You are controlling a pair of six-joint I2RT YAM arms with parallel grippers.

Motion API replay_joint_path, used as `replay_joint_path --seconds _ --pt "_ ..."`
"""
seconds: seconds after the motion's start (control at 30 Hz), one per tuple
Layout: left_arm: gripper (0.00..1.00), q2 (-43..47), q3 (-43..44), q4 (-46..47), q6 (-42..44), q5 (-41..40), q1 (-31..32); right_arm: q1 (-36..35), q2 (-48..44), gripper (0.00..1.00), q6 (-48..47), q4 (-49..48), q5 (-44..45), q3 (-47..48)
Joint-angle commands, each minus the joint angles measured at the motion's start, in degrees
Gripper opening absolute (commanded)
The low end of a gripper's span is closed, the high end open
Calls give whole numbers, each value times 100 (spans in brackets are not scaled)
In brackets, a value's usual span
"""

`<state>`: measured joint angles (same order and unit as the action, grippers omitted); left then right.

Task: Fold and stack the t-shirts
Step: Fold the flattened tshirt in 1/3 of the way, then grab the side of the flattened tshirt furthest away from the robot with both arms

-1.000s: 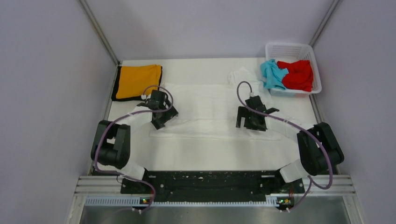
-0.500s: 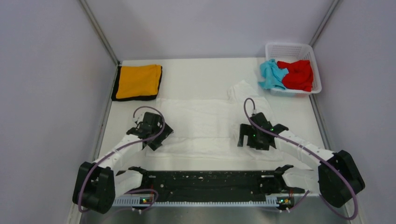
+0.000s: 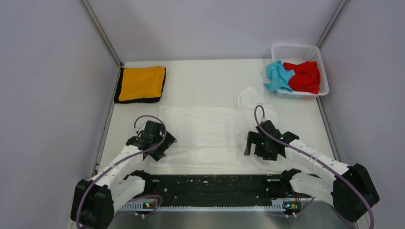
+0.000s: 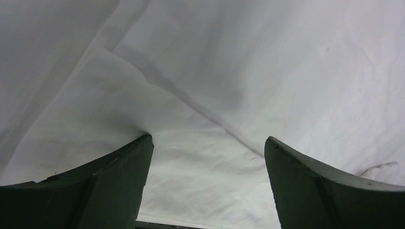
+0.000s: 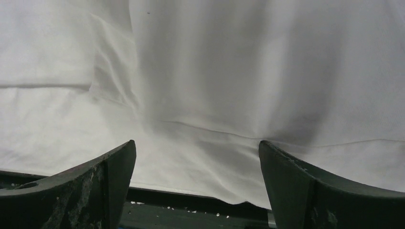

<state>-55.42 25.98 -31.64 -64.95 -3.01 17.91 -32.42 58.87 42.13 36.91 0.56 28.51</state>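
Observation:
The large white t-shirt (image 3: 205, 136) lies spread flat at the middle of the table, its near hem by the black base rail, one sleeve (image 3: 249, 98) sticking out at the back right. My left gripper (image 3: 158, 147) is open, fingers down on its near left part; the left wrist view shows wrinkled white cloth (image 4: 215, 86) between the spread fingers (image 4: 208, 143). My right gripper (image 3: 256, 145) is open over the near right part; in the right wrist view (image 5: 197, 145) the hem (image 5: 200, 186) shows. The orange t-shirt (image 3: 141, 83) lies folded at the back left. The light blue t-shirt (image 3: 278, 76) and the red t-shirt (image 3: 303, 76) are crumpled in the basket.
The white lattice basket (image 3: 300, 49) stands at the back right corner. Grey walls close in both sides and the back. The black base rail (image 3: 210, 183) runs along the near edge, right by the shirt's hem.
Both arms have drawn back toward the near edge, and the white t-shirt has slid nearer with them. Both grippers stay open.

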Motion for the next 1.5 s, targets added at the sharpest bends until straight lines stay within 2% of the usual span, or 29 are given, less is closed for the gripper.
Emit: replay_joint_path --seconds 0.0,0.2,0.37,0.5,0.7,0.77,1.13,1.3,1.47 --pt "92 281 -189 -1089 -217 -246 46 -88 -43 99 155 235 212 19" --pt "94 560 -19 -1398 -143 -394 44 -86 -303 99 44 219 299 328" --pt "95 282 932 -1299 277 -683 46 -81 -434 99 -390 -112 648 972" --pt "97 -318 1905 -1430 430 -1511 22 -75 -332 99 -674 -459 1109 1391" --pt "99 -1603 3410 -1729 754 -2106 -60 -76 -201 99 -869 -793 1424 1584" --pt "99 -1992 3677 -1712 848 -2289 -164 -79 -204 99 -916 -808 1467 1543" --pt "93 -3675 4355 -982 1361 -1763 -1275 -11 -226 99 -1351 -1510 1674 1403" --pt "85 -4432 4976 -1363 1206 -2029 -1405 -6 180 99 -1206 -1859 1785 1519" --pt "79 -4940 5211 -1085 1105 -1971 -1410 0 404 99 -1175 -2028 1762 1451"
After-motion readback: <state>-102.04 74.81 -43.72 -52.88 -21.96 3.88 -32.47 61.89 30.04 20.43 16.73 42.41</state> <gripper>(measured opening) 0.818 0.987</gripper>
